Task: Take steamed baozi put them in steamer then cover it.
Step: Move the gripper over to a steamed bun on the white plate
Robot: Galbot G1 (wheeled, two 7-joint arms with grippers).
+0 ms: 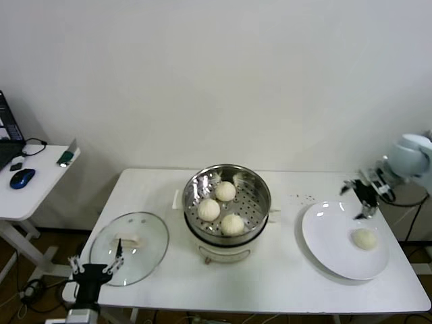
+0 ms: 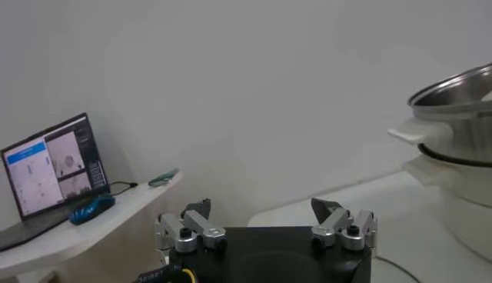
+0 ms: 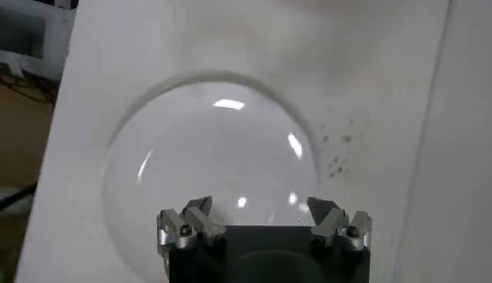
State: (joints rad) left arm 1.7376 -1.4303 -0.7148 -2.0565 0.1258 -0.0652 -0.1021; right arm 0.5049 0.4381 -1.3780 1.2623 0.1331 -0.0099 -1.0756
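The steel steamer [image 1: 258,191] stands mid-table on its white base and holds three cream-white baozi [image 1: 225,191], [image 1: 208,210], [image 1: 233,224]. Another baozi [image 1: 365,238] lies on the white plate [image 1: 331,250] to the right. The glass cover [image 1: 145,260], with a white handle, lies flat on the table to the left. My left gripper [image 1: 96,262] hangs open at the cover's near edge, holding nothing; the left wrist view shows the left gripper [image 2: 265,211] with the steamer [image 2: 461,115] off to one side. My right gripper [image 1: 358,200] is open above the plate's far right rim. In the right wrist view the right gripper [image 3: 261,209] looks down on the bare plate [image 3: 207,154].
A side table [image 1: 40,182] to the left carries a blue mouse [image 1: 22,178] and a laptop [image 2: 54,165]. A wall stands close behind the white table [image 1: 155,196]. Small dark specks [image 3: 338,150] mark the tabletop beside the plate.
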